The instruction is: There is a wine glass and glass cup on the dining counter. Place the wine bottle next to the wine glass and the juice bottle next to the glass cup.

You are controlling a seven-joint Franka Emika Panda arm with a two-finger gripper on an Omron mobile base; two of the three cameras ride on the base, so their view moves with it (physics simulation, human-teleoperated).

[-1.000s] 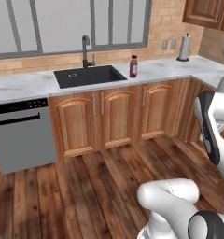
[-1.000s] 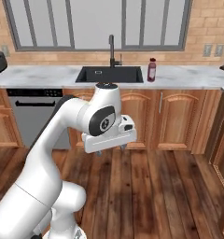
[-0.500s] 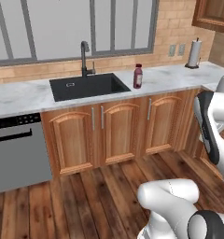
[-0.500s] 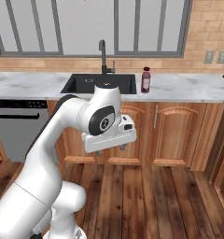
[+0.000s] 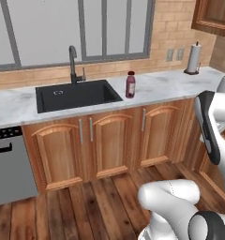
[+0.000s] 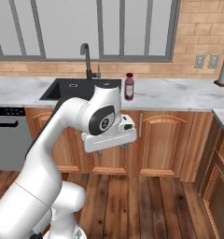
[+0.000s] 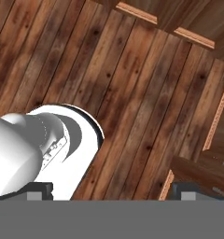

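Juice bottle (image 5: 130, 85) upright on marble surface (image 5: 166, 86) just right of black sink (image 5: 74, 95), long axis vertical, cap up. Pincer (image 6: 109, 149) open, empty, aimed at wood floor (image 7: 146, 93).

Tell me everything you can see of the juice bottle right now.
The juice bottle is a slender bottle of dark maroon liquid with a maroon cap and a pale pinkish label. It stands upright on the marbled counter, just right of the black sink, in front of the brick backsplash below the window. Nothing else touches it. In the right base view it sits beyond the arm. Its material is too small to judge.
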